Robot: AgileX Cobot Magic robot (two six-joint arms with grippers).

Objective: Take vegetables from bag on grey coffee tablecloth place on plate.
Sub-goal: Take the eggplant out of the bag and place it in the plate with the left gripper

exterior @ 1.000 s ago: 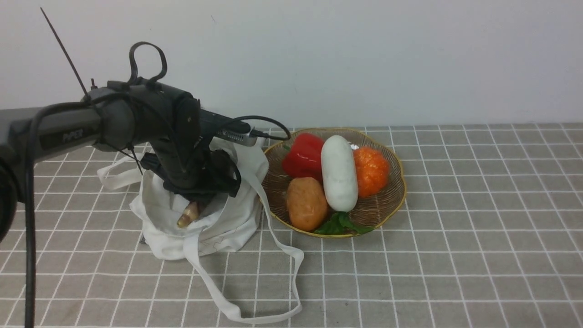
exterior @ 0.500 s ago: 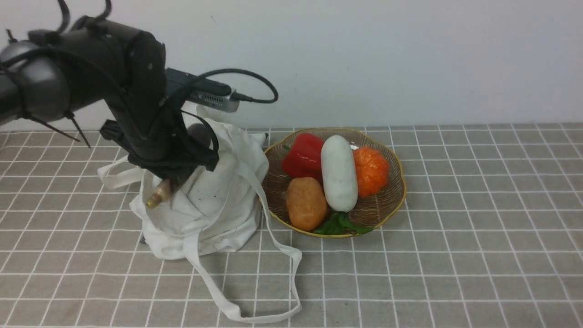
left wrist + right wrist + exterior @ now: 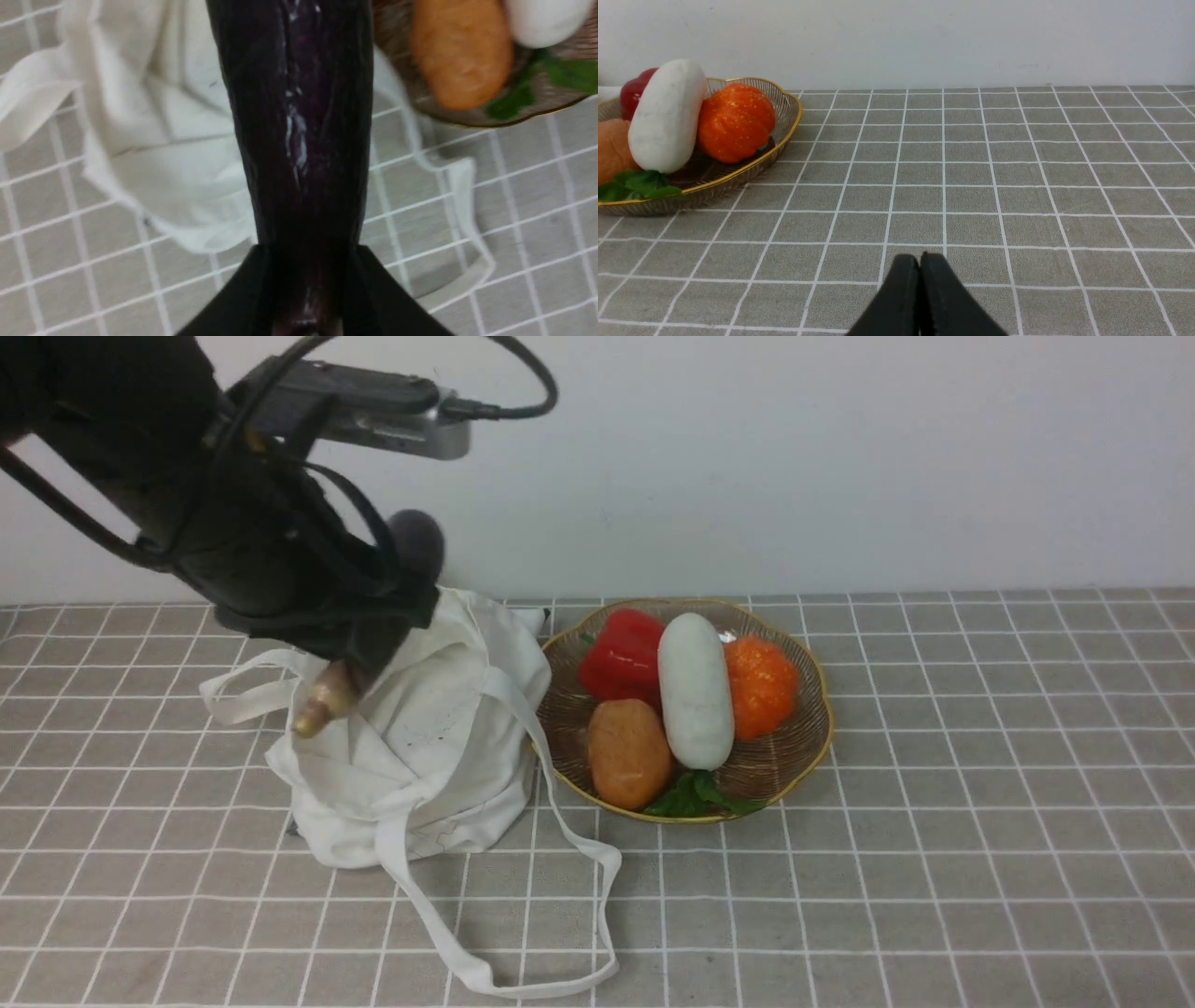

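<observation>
Front view has the left gripper (image 3: 359,653) up above the bag (image 3: 439,747), showing only the tan stem tip and dark far end of the eggplant (image 3: 320,703). Left wrist view settles it: the jaws are clamped on the glossy purple body. Right wrist view adds the right gripper (image 3: 920,289), pressed together over the tablecloth (image 3: 1017,186), with the plate (image 3: 791,119) well apart.

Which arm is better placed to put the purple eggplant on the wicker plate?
Left. The left fingers grip the long dark purple eggplant over the off-white cotton bag, beside the round brown wicker plate. The right fingers are shut and empty.
</observation>
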